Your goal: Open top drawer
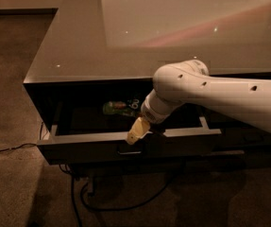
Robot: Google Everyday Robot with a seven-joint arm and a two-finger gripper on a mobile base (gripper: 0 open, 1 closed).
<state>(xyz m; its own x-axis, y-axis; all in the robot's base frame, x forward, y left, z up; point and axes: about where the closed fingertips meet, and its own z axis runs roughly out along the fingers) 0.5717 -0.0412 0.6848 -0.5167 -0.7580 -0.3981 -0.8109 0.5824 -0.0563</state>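
In the camera view, you are looking down on a dark bench point(102, 46) with a glossy top that is catching pale reflections. The top drawer point(88, 148) is standing pulled out from beneath the bench's front edge, with a pale rim running along the top of its dark front. The white arm point(220, 96) is reaching in from the right and bending down towards the drawer. Its yellowish claw point(138, 131) is resting at the drawer's front rim, just above the small loop handle point(129, 152) at the centre of the front. The claw is open and is not gripping anything. A green object point(118, 108) is lying inside the drawer, behind the claw. A dark cable point(121, 205) is trailing across the floor below.
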